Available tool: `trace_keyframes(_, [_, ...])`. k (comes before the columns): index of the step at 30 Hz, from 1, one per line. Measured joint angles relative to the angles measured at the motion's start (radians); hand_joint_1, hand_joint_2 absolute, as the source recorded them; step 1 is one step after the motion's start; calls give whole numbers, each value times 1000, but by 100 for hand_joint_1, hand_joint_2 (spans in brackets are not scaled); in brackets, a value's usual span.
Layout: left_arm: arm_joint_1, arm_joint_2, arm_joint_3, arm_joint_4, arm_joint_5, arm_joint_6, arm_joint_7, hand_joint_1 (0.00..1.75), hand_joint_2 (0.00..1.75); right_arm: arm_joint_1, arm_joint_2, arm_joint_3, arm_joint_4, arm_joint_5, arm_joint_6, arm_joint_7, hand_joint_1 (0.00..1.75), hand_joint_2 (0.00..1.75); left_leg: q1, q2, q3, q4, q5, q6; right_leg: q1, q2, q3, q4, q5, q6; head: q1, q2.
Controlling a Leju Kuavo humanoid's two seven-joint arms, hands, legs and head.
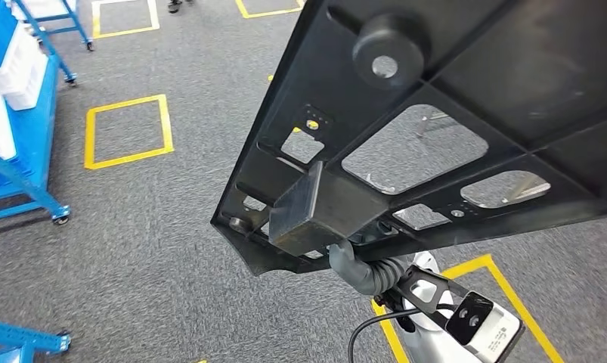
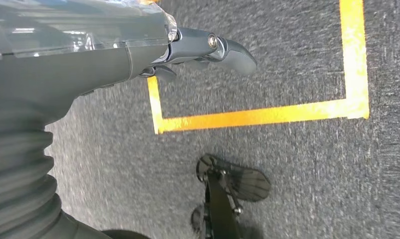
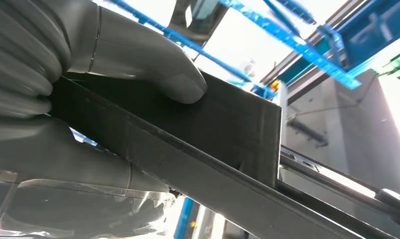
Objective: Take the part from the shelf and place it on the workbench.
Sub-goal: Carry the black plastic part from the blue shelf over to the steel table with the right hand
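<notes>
High over the grey carpet, the large black part (image 1: 436, 128) is held tilted in the head view, a flat ribbed panel with cut-out openings, a round boss and a boxy block on its underside. The right hand (image 3: 103, 89) grips its edge, thumb pressed on one face and fingers (image 3: 63, 164) against the other. The left hand (image 2: 188, 50) hangs over the carpet holding nothing, its fingers loosely extended. Yellow tape squares (image 1: 128, 130) mark the floor, and a blue shelf (image 1: 20, 121) stands at the left.
</notes>
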Motion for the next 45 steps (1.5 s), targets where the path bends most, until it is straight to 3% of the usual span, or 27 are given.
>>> trace_keyframes(1, [1, 0, 0, 0, 0, 0, 0, 0, 175, 0, 0, 0, 3, 0, 0, 0, 175, 175, -2, 13, 0, 0, -1, 1, -1, -4, -16, 34, -6, 1, 0, 0])
trace_keyframes(2, [1, 0, 0, 0, 0, 0, 0, 0, 175, 1, 0, 0, 6, 0, 0, 0, 175, 175, -3, 26, 1, 0, -2, 1, -1, -8, -14, 32, 5, 1, 0, 0])
trace_keyframes(4, [-1, 0, 0, 0, -2, -2, -1, 0, 175, 0, 0, 0, 8, 1, -1, 0, 175, 175, -4, 46, 6, 0, -7, -3, 0, -28, 52, -90, 69, -4, 0, 0])
trace_keyframes(6, [-2, 0, 0, 0, -4, -4, -3, 0, 175, -1, 0, 0, 9, 2, -2, 0, 175, 175, -8, 63, 12, 1, -12, -10, 9, -64, 122, -220, 109, -15, 0, 0])
trace_keyframes(7, [-3, 0, 0, 0, -5, -4, -4, 0, 175, -2, 0, 0, 10, 2, -3, 0, 175, 175, -10, 71, 14, 1, -15, -15, 14, -73, 136, -251, 113, -20, 0, 0])
trace_keyframes(9, [-5, 0, 0, 0, -4, -3, -2, 0, 175, -2, 0, 0, 13, 1, 0, -1, 175, 175, -12, 89, 19, 0, -18, -24, 17, -56, 136, -257, 113, -29, 0, 0])
trace_keyframes(10, [-7, 0, 0, 0, -2, -2, 0, 0, 175, -2, 0, 0, 16, 1, 4, 0, 175, 175, -10, 88, 21, 3, -23, -30, 15, -46, 137, -260, 114, -34, 0, 0])
trace_keyframes(12, [-10, -1, 0, 0, 2, 0, 3, 0, 175, -8, 2, 0, 28, 0, 14, 0, 175, 175, -6, 51, 3, 49, -57, -39, 9, -26, 140, -267, 119, -45, 0, 0])
trace_keyframes(14, [-8, -3, 2, 0, 5, 1, 4, 0, 175, -17, 6, 0, 47, 0, 19, 0, 175, 175, -3, 4, -57, 174, -120, -44, 7, -5, 140, -268, 121, -53, 0, 0])
trace_keyframes(16, [-3, -3, 5, 0, 8, 1, 6, 0, 175, -21, 10, 0, 69, 0, 19, 0, 175, 175, -3, -9, -118, 289, -154, -47, 9, 21, 140, -267, 121, -55, 0, 0])
trace_keyframes(17, [-2, -3, 7, 0, 10, 1, 6, 0, 175, -22, 11, 0, 78, 0, 21, 0, 175, 175, -3, -10, -127, 298, -142, -47, 9, 35, 141, -266, 121, -54, 0, 0])
trace_keyframes(19, [-2, -4, 9, 0, 12, -1, 4, 0, 175, -28, 14, 0, 94, -1, 26, 1, 175, 175, -1, -24, -93, 202, -68, -44, 9, 61, 143, -262, 119, -52, 0, 0])
trace_keyframes(21, [-1, -4, 10, 0, 14, -2, 0, 0, 175, -37, 17, 0, 104, -3, 31, 1, 175, 175, 4, -79, -39, 73, -12, -40, 8, 85, 138, -253, 117, -44, 0, 0])
trace_keyframes(23, [0, -4, 11, 0, 14, -3, -1, 0, 175, -42, 19, 0, 110, -6, 35, 1, 175, 175, 5, -114, -19, 23, -4, -33, 4, 109, 127, -249, 120, -31, 0, 0])
trace_keyframes(26, [-2, -7, 12, 0, 15, -2, -3, 0, 175, -42, 20, 0, 113, -7, 39, 1, 175, 175, 6, -84, -16, 13, 2, -18, 0, 133, 118, -251, 125, -14, 0, 0])
trace_keyframes(28, [-4, -9, 12, 0, 16, -1, -2, 0, 175, -43, 20, -1, 113, -7, 41, 0, 175, 175, 9, -63, -12, 4, 6, -8, 5, 86, 103, -218, 102, -7, 0, 0])
trace_keyframes(30, [-2, -9, 14, 0, 16, 0, 1, 0, 175, -43, 22, -1, 113, -6, 44, 0, 175, 175, 4, -37, -10, 1, 7, 0, 6, 21, 52, -110, 43, 0, 0, 0])
trace_keyframes(32, [1, -9, 15, 0, 16, 1, 3, 0, 175, -42, 23, -1, 113, -5, 47, 0, 175, 175, 1, -6, -10, 1, 5, 3, 1, -2, -8, 11, -3, 5, 0, 0])
trace_keyframes(33, [2, -9, 15, 0, 16, 1, 3, 0, 175, -41, 23, -1, 114, -4, 48, 0, 175, 175, 1, 8, -10, 1, 3, 3, 0, -5, -18, 31, -1, 7, 0, 0])
trace_keyframes(34, [1, -10, 15, 0, 16, 1, 3, 0, 175, -41, 23, -1, 114, -4, 49, 0, 175, 175, 0, 21, -8, 1, 2, 2, -1, -9, -7, 11, 18, 7, 0, 0])
trace_keyframes(35, [0, -10, 15, 0, 16, 1, 3, 0, 175, -41, 23, -2, 114, -4, 49, 0, 175, 175, 0, 32, -5, 1, 0, 0, -1, -17, 24, -47, 51, 5, 0, 0])
trace_keyframes(37, [-2, -13, 15, 0, 15, 0, 3, 0, 175, -42, 23, -2, 114, -4, 49, 0, 175, 175, -2, 51, 2, 2, -6, -7, 6, -56, 101, -192, 104, -5, 0, 0])
trace_keyframes(39, [-3, -15, 15, 0, 14, -2, 3, 0, 175, -43, 24, -3, 114, -5, 49, 0, 175, 175, -6, 68, 6, 3, -12, -16, 16, -75, 134, -258, 117, -17, 0, 0])
trace_keyframes(41, [-6, -15, 15, 0, 11, -4, 3, 0, 175, -42, 24, -8, 113, -5, 49, -1, 175, 175, -7, 83, 11, 2, -16, -27, 17, -55, 133, -262, 119, -27, 0, 0])
trace_keyframes(43, [-9, -16, 15, 0, 6, -6, 3, 0, 175, -42, 25, -14, 113, -5, 49, -1, 175, 175, -4, 59, 6, 26, -36, -36, 11, -36, 137, -269, 123, -38, 0, 0])
trace_keyframes(45, [-8, -17, 15, 0, 2, -8, 3, 0, 175, -40, 27, -19, 112, -5, 49, -2, 175, 175, 0, 12, -38, 127, -93, -43, 7, -17, 140, -274, 127, -47, 0, 0])
